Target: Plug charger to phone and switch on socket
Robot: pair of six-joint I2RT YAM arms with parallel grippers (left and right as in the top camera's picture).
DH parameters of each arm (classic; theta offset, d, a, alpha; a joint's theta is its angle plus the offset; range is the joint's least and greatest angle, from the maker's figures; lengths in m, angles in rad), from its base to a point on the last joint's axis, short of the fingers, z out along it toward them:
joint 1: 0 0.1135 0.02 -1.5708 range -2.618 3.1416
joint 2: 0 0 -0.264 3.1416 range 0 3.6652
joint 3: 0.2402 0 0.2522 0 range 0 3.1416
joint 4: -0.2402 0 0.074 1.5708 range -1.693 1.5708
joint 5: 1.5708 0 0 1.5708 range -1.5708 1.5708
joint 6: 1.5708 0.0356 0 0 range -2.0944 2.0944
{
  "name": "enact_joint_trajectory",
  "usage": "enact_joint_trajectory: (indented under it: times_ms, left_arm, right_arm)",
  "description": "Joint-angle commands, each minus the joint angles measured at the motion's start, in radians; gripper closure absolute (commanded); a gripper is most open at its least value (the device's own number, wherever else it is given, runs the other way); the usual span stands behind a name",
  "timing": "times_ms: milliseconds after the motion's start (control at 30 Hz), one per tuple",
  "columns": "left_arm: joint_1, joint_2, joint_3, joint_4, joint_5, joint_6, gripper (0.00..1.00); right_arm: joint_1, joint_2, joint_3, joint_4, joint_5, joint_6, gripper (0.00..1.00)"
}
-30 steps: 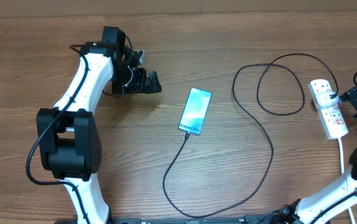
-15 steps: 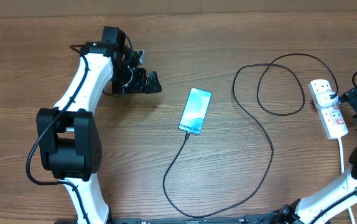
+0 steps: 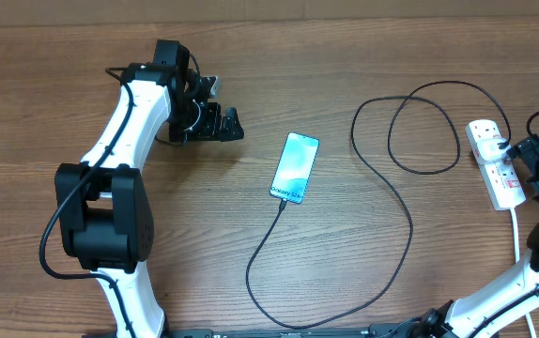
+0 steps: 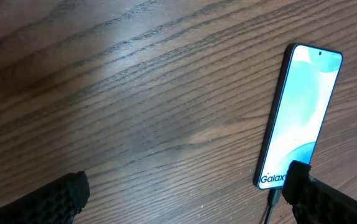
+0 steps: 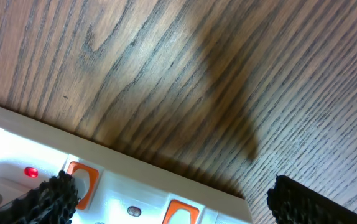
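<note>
The right end effector [image 3: 529, 165] is hovering wide and empty by the socket [image 3: 495, 169]; it should press the switch [image 5: 79, 180] squarely, straight down.

**Only one bit of readable text here**

The phone [image 4: 300, 118] is showing dark letters "Galax" at the near end of its light-blue screen in the left wrist view, with the rest of the word getting covered. From overhead, that line is reading "Galaxy S24".

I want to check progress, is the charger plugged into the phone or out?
Plugged in, it seems: the charger runs straight into the phone at its bottom edge, with no gap.
</note>
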Motion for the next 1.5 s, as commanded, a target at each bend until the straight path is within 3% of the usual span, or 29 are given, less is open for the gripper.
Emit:
enact_joint_trajectory:
  times_ms: [0, 767, 1067, 1333, 1467]
  left_arm:
    - [0.002, -0.029, 0.011, 0.001, -0.003, -0.013, 0.01]
    - [0.002, -0.029, 0.011, 0.001, -0.003, -0.013, 0.01]
    - [0.002, -0.029, 0.011, 0.001, -0.003, -0.013, 0.00]
    - [0.002, -0.029, 0.011, 0.001, -0.003, -0.013, 0.00]
    - [0.002, -0.029, 0.011, 0.001, -0.003, -0.013, 0.01]
  right_arm:
    - [0.020, 0.026, -0.040, -0.024, -0.010, -0.009, 0.00]
    - [0.059, 0.025, -0.039, -0.083, 0.019, -0.024, 0.00]
    - [0.058, -0.154, -0.039, -0.071, 0.032, -0.029, 0.00]
    - [0.061, -0.257, -0.040, -0.072, -0.209, -0.227, 0.00]
    - [0.075, -0.257, -0.054, -0.078, -0.217, -0.242, 0.00]
